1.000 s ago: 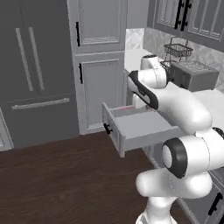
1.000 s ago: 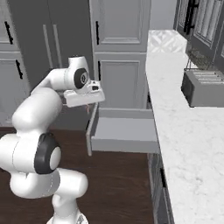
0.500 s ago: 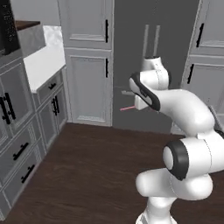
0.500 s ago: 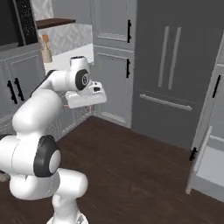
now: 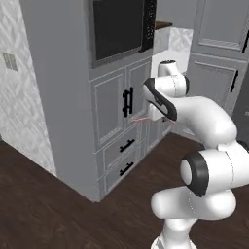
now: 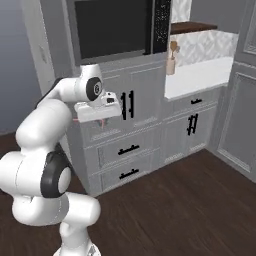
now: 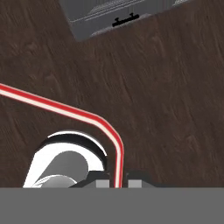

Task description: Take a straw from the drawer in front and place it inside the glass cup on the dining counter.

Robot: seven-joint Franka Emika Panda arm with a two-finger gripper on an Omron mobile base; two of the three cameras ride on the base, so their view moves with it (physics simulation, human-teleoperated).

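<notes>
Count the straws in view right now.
1. The straw is pinched in the hand, bent, hanging over the dark wood floor; it also shows as a thin pink line at the hand beside the cabinets.

Dark wood-plank floor runs under everything, bare where it shows. Grey cabinets stand directly on it. Farther back a white countertop carries a small tan object, possibly a vase, too small to tell.
</notes>
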